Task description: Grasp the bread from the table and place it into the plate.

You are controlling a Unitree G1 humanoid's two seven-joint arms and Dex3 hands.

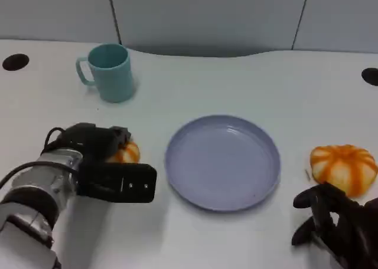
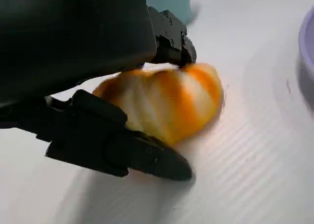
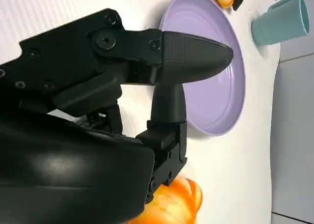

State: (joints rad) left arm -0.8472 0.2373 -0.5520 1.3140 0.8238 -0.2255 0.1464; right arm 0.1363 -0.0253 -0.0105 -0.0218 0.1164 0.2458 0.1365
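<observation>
White tabletop (image 1: 248,74) spans the scene, with a pale panelled wall along its far edge. At centre lies a lavender plate (image 1: 222,161), round, shallow and holding nothing.

Two pieces of bread are present. Each is a rounded bun with orange and cream stripes, resembling a small pumpkin. The left bread (image 1: 125,153) rests on the table left of the plate, close to its rim but not touching it. The left hand (image 1: 106,163) is closing around this bread: in the left wrist view, black fingers (image 2: 132,155) close on the bun (image 2: 167,103) from two sides, while it still sits on the surface.

The right bread (image 1: 344,167) lies on the table right of the plate, clear of its rim. The right hand (image 1: 336,225) sits just near of this bun, fingers apart, holding nothing.

A teal mug (image 1: 110,72) stands upright at far left, well apart from the plate.
</observation>
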